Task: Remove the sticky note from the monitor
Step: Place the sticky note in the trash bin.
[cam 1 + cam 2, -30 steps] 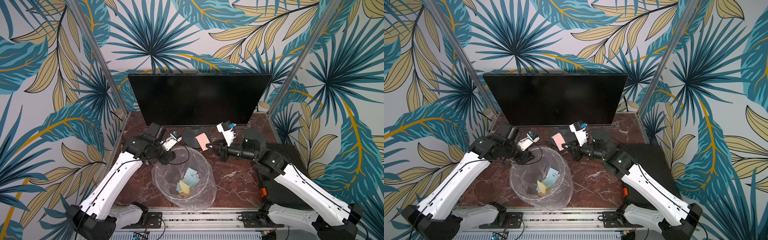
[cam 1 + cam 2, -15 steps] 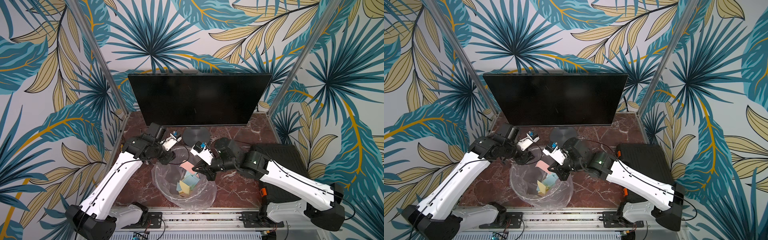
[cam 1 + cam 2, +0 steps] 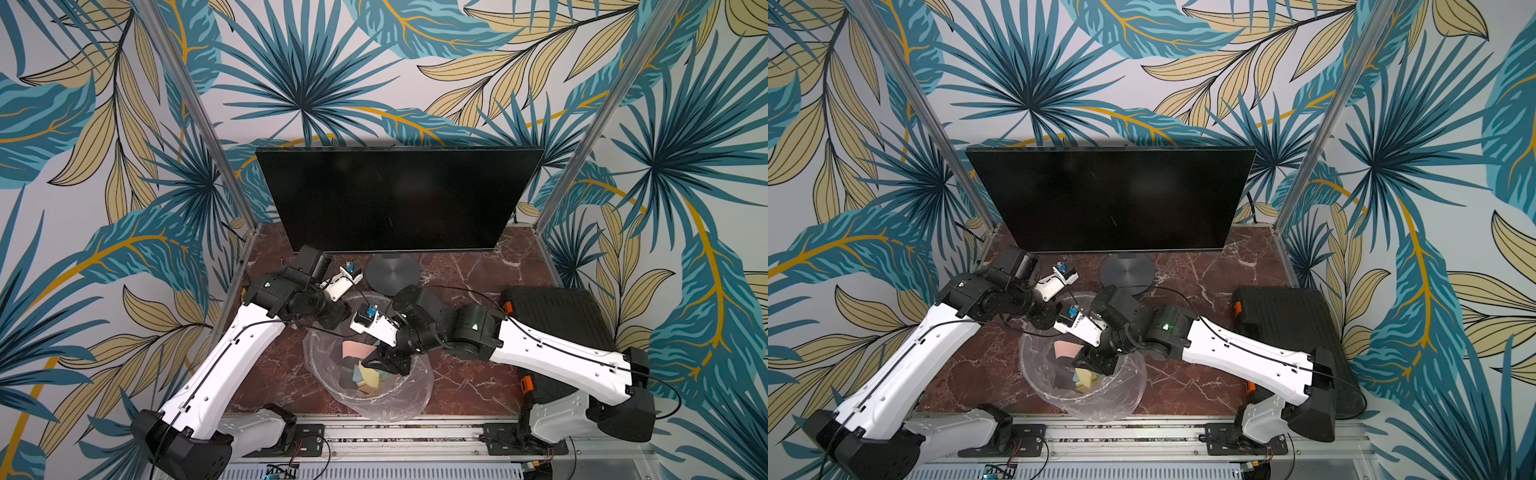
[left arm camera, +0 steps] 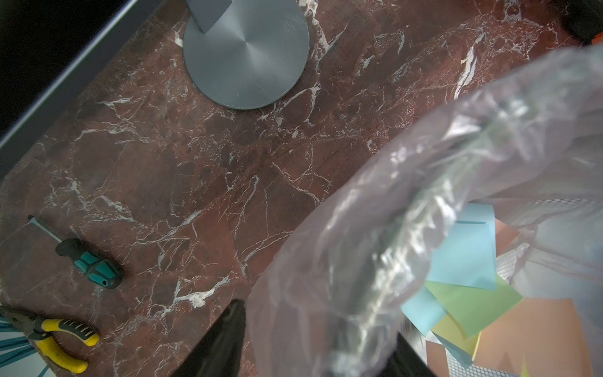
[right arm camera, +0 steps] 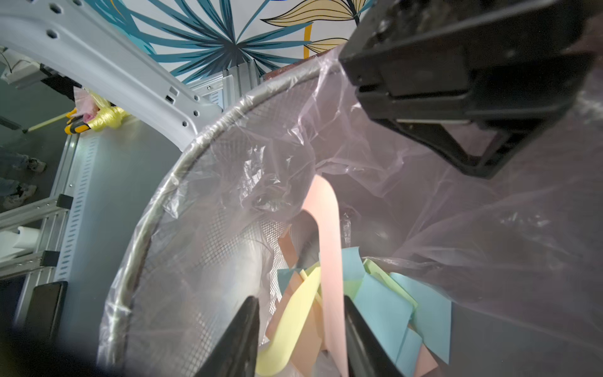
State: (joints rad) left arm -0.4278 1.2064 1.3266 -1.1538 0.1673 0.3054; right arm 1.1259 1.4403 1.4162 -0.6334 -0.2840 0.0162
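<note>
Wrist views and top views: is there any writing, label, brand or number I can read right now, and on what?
No readable text in any view.
The sticky notes in the bin: the faces that show are blank.
The monitor: no brand mark shows.
The left arm: a small white mark on its black joint, too small to read.
The screwdriver and pliers: no lettering shows.

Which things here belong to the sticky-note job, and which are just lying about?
Job: monitor, pink sticky note, lined bin, right gripper with open jaws, left gripper at the bin rim.
Lying about: screwdriver, yellow-handled pliers, black case.
</note>
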